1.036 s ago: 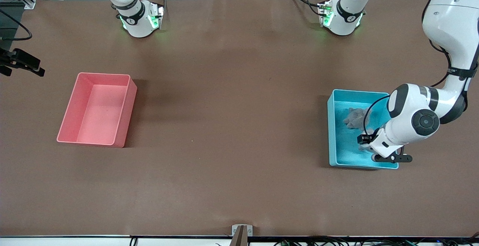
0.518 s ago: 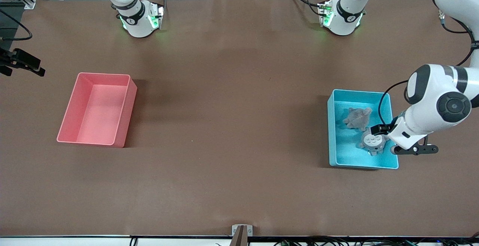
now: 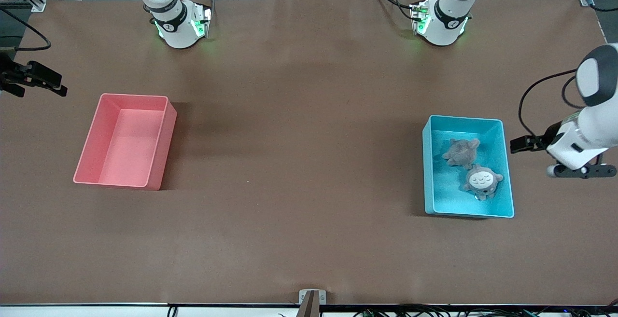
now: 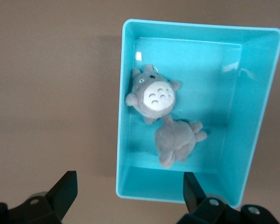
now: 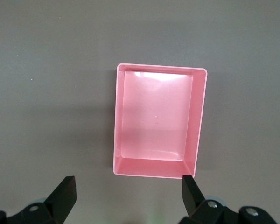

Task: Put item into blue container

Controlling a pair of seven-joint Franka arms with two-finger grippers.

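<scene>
Left gripper (image 4: 128,196) held spread, empty, beside light blue rectangular plastic container (image 3: 428,162) holding two grey plush toys (image 3: 472,167); right gripper (image 5: 128,196) likewise spread above pink rectangular plastic bin (image 5: 200,121).

At the front view's right edge my left arm (image 3: 591,114) is cut off; the left gripper (image 4: 126,198) shows only its fingertips at the wrist frame's bottom.

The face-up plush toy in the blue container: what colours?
Grey with a white belly, clearest in the left wrist view.
</scene>
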